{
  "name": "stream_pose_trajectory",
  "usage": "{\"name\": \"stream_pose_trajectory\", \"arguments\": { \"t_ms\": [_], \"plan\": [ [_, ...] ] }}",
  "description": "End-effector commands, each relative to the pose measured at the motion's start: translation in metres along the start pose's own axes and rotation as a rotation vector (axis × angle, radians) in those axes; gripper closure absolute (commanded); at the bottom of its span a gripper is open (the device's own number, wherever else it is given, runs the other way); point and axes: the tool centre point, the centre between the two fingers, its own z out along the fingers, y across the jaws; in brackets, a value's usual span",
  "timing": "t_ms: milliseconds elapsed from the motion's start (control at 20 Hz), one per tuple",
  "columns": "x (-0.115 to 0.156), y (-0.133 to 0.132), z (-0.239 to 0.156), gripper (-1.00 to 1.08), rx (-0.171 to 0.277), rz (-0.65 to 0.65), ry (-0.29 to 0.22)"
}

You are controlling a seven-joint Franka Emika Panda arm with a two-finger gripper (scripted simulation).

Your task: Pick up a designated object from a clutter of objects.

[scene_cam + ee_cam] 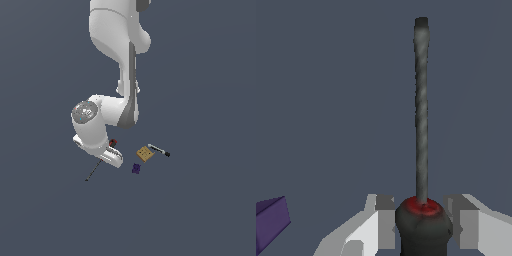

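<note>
The screwdriver [421, 125] is seen lying on the grey floor [200, 210], its red-and-black handle set between the 2 fingers [385, 220] of the gripper [423, 222]. The fingers stand just beside the handle on either side; whether they press on it cannot be told. In the exterior view, the dark shaft juts out from under the gripper [111, 155] toward that view's left. To that view's right are found a purple piece [136, 168], a tan block [145, 153] and a marker [159, 150].
</note>
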Motion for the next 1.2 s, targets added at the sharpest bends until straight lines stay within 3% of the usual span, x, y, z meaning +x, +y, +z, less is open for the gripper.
{"name": "stream_pose_trajectory", "arguments": {
  "t_ms": [0, 750, 1150],
  "plan": [
    [-0.007, -0.006, -0.023, 1.08, 0.001, 0.0, 0.002],
    [-0.059, -0.046, -0.183, 1.08, -0.001, 0.001, 0.003],
    [-0.077, -0.063, -0.247, 1.08, -0.001, 0.0, 0.003]
  ]
}}
